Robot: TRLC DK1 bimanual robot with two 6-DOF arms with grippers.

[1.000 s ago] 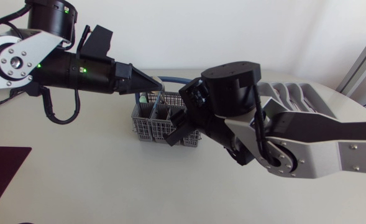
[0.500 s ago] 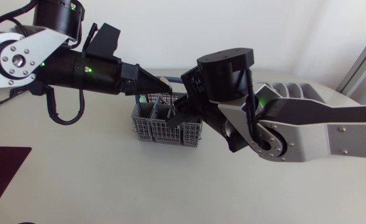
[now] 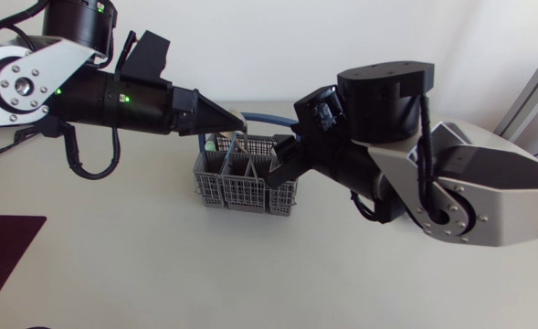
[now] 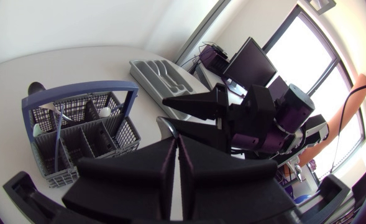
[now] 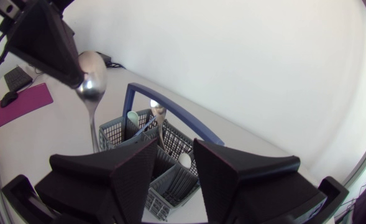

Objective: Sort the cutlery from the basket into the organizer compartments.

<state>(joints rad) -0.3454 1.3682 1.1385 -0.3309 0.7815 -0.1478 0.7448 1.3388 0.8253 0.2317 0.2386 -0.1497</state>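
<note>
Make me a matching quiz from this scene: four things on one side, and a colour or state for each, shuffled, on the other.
Things:
1. spoon
2. basket handle
3. right gripper
4. organizer

Colour or state:
A. open
B. pale grey
C. blue
D. held by the left gripper

Pairs: 1-D, 2-C, 3-A, 4-B
</note>
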